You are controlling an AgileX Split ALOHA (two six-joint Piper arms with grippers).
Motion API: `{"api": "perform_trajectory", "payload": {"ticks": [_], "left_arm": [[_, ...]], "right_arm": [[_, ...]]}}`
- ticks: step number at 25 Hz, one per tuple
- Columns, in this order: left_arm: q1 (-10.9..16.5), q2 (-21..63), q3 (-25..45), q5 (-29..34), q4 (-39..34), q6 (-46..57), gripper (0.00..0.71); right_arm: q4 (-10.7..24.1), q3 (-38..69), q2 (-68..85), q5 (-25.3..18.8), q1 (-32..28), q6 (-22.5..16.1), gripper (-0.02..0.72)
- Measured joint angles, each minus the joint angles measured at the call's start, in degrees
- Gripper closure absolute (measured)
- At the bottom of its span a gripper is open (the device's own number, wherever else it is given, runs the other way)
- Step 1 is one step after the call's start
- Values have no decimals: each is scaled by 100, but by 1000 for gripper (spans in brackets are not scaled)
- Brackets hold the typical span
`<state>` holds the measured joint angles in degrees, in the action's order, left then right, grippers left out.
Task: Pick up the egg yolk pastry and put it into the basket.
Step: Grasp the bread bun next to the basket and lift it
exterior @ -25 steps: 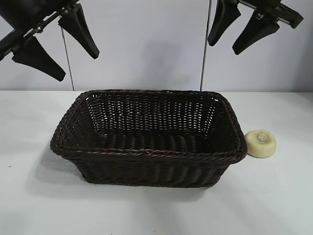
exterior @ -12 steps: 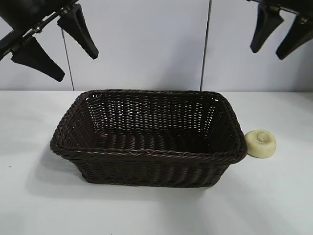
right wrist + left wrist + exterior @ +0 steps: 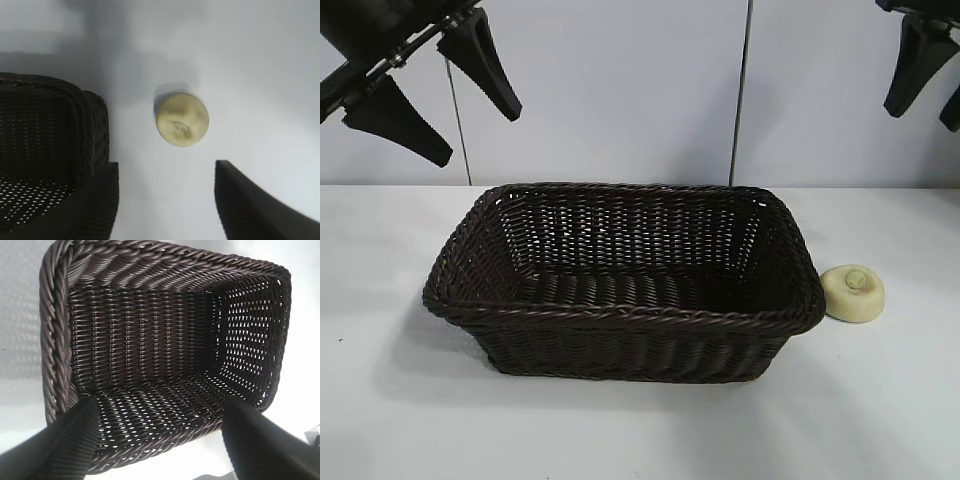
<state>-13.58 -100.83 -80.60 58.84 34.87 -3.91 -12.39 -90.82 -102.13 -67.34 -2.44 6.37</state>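
Dark brown woven wicker basket [image 3: 623,280], large and rectangular with a braided rim, standing mid-desk on the white desk [image 3: 620,430], nothing inside. Small round pale yellow-cream egg yolk pastry [image 3: 853,292] with a little raised knob on top, lying on the desk just beside the basket's right end, not touching it. Left gripper [image 3: 432,95] hanging high above the basket's left end, fingers spread wide, empty; seen from its wrist, the basket's interior [image 3: 150,365] lying between the two fingers. Right gripper [image 3: 932,85] up at the right edge, high over the pastry, fingers apart and holding nothing; from its wrist, pastry [image 3: 182,119] below on bare desk, basket corner [image 3: 75,125] beside it.
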Motion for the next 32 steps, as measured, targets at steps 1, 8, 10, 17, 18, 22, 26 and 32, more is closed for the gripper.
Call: {"api": "perform_trajectory", "payload": {"ticks": [1,8,10,17,18,22,26,32], "left_arm": [[0,0,0,0,0,-32,203],[0,0,0,0,0,-89,203],[0,0,0,0,0,-89,203],[0,0,0,6,0,-94,203],[0,0,0,13,0,-94,203],[0,0,0,13,0,-94,203],[0,0,0,13,0,-94,203],[0,0,0,19,0,-94,203]], "right_arm": [[0,75,0,47,0,28,220],[0,949,0,616,0,94,197],[0,1144,0,752,0,94,197],[-273,1246,-574,996,0,94,197],[-314,1246,-661,1044,0,94,197],[-421,1246,-1034,1214,0,94,197],[-550,1246,-1379,1495,0,82,197],[-608,1246,-1746,1881,0,-134,197]]}}
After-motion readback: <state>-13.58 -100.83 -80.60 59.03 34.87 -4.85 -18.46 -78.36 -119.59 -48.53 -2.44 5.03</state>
